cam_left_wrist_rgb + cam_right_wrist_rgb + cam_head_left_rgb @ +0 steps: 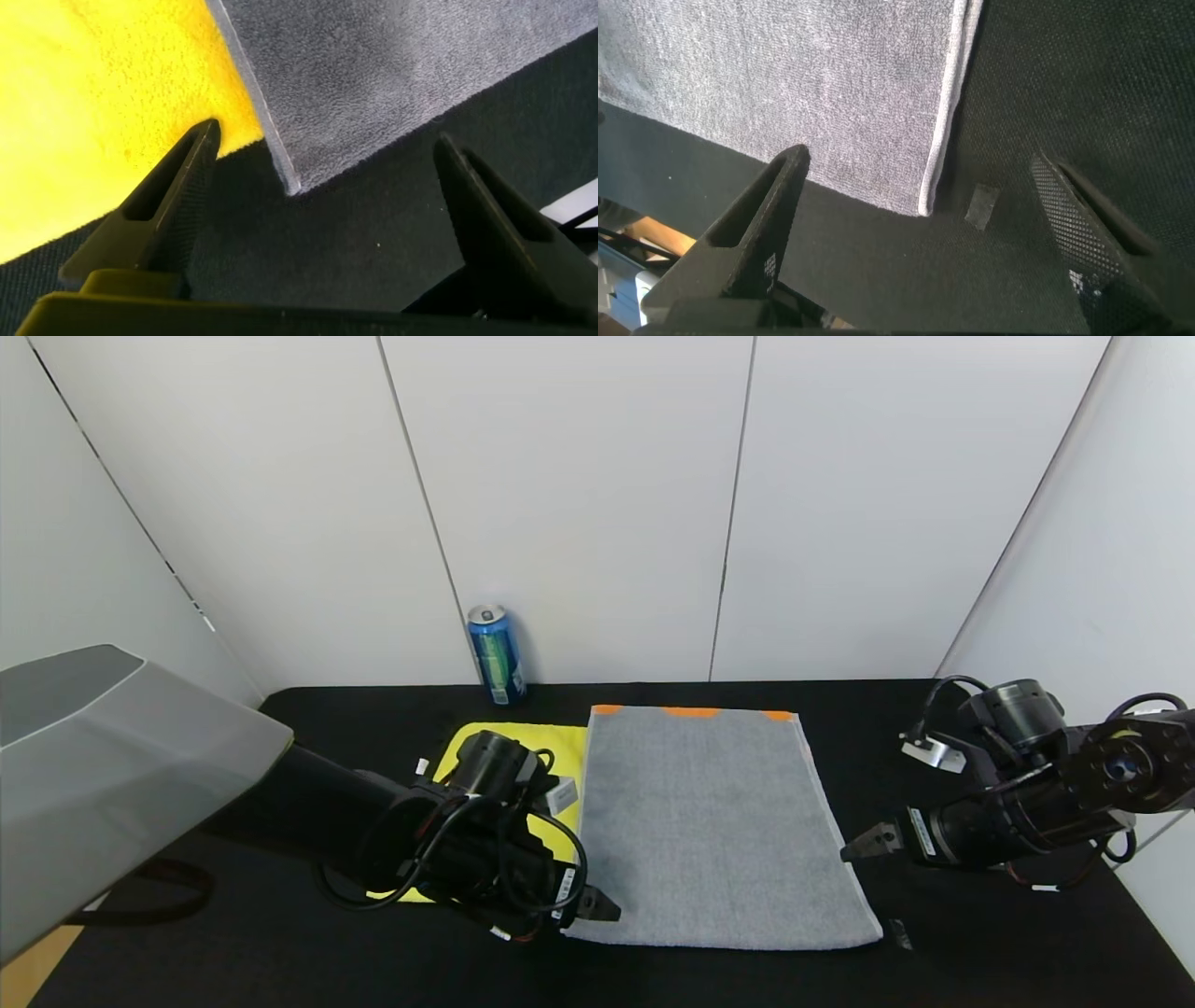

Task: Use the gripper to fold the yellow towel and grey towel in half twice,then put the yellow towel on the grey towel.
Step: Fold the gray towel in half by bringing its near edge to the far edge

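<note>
The grey towel (709,826) lies flat in the middle of the black table, its orange band at the far end. The yellow towel (551,747) lies flat to its left, mostly hidden under my left arm. My left gripper (597,903) is open and empty, hovering at the grey towel's near left corner (291,185), with the yellow towel (103,121) beside it. My right gripper (854,847) is open and empty, just off the grey towel's right edge, above its near right corner (926,207).
A blue can (496,653) stands at the back of the table against the white wall. A small grey scrap (981,205) lies on the table (980,933) by the grey towel's near right corner.
</note>
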Robot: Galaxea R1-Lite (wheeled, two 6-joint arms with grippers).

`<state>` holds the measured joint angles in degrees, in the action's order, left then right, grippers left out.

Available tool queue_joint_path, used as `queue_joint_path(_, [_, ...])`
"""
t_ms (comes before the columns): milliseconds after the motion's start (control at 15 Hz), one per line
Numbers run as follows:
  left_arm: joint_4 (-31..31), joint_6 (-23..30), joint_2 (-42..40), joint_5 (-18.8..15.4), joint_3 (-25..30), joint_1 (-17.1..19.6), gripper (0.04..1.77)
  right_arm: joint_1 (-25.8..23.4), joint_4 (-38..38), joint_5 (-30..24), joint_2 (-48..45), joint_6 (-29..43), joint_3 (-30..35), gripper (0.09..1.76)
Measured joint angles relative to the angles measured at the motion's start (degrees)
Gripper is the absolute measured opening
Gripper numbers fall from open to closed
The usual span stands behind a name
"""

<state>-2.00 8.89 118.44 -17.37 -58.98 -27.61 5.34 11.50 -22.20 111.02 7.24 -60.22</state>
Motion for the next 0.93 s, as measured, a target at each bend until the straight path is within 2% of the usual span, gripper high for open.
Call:
queue_joint_path(467, [0.0, 0.0, 0.0, -0.2, 0.5, -2.3, 1.68, 0.0, 0.0, 0.0, 0.3, 0.0, -0.1, 1.71])
queue_joint_path(933, [-0.1, -0.1, 0.7, -0.1, 0.6, -3.0, 1.7, 0.0, -0.1, 0.0, 0.5, 0.0, -0.1, 1.71])
